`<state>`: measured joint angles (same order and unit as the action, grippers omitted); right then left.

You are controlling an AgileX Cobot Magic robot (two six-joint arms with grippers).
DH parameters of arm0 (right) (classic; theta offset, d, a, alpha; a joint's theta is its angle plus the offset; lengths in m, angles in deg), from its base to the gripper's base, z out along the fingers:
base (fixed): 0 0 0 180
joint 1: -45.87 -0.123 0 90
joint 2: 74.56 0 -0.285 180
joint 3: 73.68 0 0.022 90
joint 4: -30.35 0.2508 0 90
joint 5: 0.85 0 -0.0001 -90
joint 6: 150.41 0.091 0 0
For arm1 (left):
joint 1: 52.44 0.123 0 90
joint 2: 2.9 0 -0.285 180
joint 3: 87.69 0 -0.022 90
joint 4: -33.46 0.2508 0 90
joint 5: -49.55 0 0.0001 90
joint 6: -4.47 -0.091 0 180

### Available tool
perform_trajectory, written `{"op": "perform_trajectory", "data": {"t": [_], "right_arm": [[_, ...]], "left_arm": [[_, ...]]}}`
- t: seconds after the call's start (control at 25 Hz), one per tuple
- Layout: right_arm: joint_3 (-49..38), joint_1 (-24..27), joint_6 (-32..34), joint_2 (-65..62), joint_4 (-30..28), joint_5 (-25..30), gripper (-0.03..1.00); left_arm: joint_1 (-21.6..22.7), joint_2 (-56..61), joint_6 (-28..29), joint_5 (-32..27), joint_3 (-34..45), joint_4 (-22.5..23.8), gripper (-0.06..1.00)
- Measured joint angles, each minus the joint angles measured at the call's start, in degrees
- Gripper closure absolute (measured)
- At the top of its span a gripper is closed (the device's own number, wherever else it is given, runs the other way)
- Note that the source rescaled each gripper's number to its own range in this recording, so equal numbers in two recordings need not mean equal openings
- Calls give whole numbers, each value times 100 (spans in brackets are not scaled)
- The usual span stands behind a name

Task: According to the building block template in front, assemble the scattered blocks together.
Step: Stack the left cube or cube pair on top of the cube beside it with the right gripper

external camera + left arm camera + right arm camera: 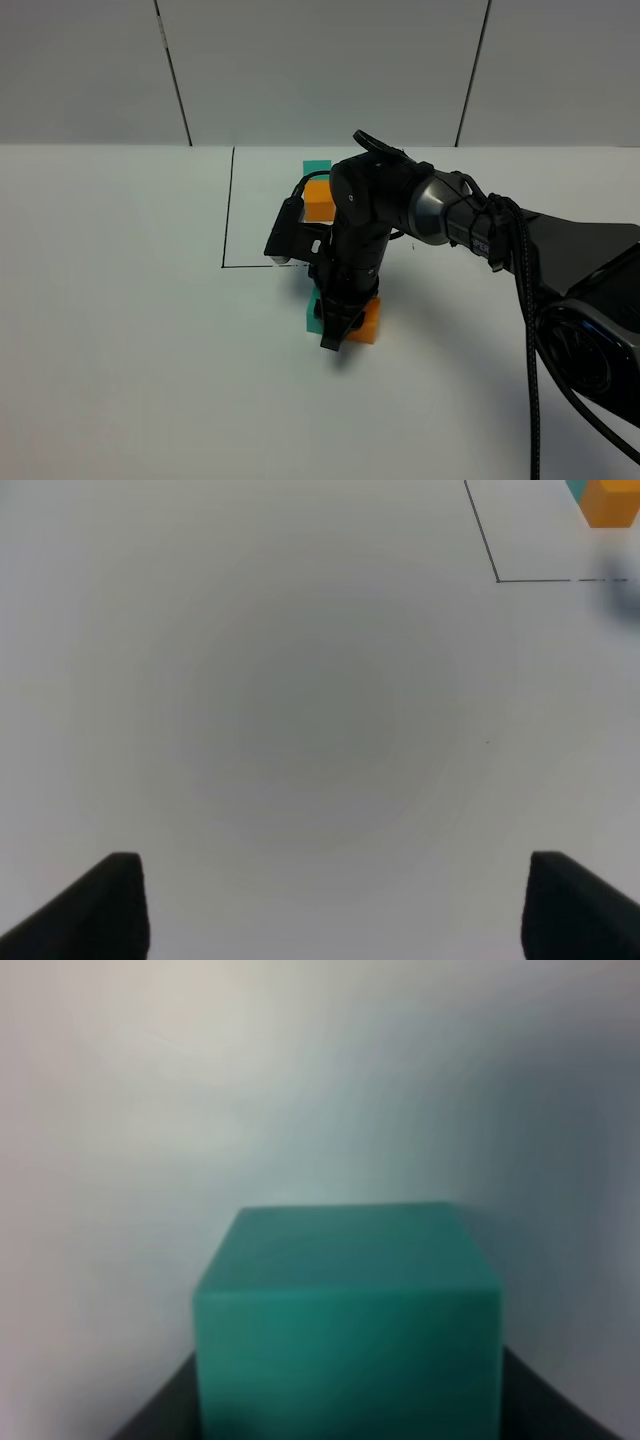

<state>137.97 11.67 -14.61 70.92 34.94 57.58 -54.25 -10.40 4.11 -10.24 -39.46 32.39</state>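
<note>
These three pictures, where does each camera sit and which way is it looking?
Exterior high: mounted above, looking down on the white table, the right arm bent over the scattered blocks.
Left wrist: on the left arm, facing bare table; the left gripper stands open.
Right wrist: right gripper shut, teal cube close up.
Shared: the building block template appears in the high and left wrist views.

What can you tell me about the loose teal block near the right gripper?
The loose teal block is a plain matte cube with sharp edges and no markings, looking like smooth plastic or foam. It sits flat and upright on the white table, in front of the drawn outline. The right gripper comes down over it, shut on it. An orange block lies right beside it; the arm hides whether they touch.
</note>
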Motion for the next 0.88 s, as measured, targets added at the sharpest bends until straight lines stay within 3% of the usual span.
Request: {"op": "perform_trajectory", "data": {"t": [0.24,0.52,0.72,0.88], "right_arm": [[0,-171,1915,-78,-21,243,97],[0,-299,5163,-503,-82,653,97],[-11,-378,6969,-510,-526,605,97],[-18,-442,8063,-510,-545,265,97]], "left_arm": [[0,0,0,0,0,0,25],[0,0,0,0,0,0,25],[0,0,0,0,0,0,25],[0,0,0,0,0,0,25]]}}
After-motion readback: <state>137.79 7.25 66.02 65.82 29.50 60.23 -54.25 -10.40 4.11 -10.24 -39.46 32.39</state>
